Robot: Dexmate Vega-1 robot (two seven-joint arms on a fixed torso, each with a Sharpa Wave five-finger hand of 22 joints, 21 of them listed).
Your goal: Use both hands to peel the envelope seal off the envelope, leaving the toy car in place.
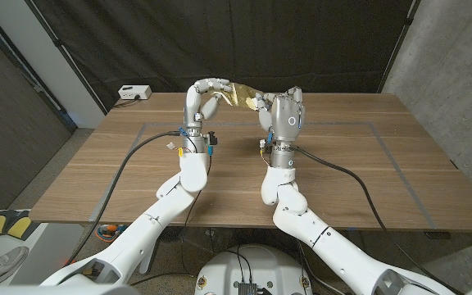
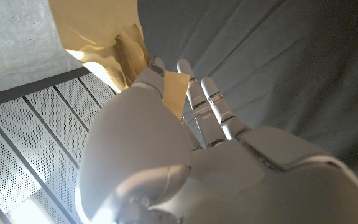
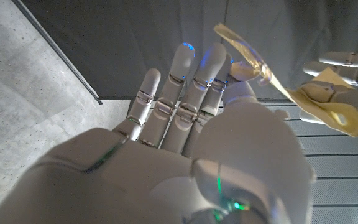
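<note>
A crumpled yellow envelope (image 1: 242, 94) hangs in the air above the far middle of the wooden table (image 1: 342, 172), stretched between my two raised hands. My left hand (image 1: 206, 88) curls over from the left and pinches its left end; in the left wrist view the paper (image 2: 98, 31) rises past that hand (image 2: 166, 143), with a flap (image 2: 176, 90) caught between the fingers. My right hand (image 1: 286, 111) stands upright and holds the right end. In the right wrist view the envelope (image 3: 260, 68) runs edge-on from my right hand (image 3: 191, 143) to the left hand's fingers (image 3: 347, 59).
A small white box (image 1: 133, 93) with a cable sits at the table's far left corner. A taped rectangle (image 1: 383, 143) marks the tabletop. Black cables trail from both wrists across the wood. A dark curtain hangs behind the table.
</note>
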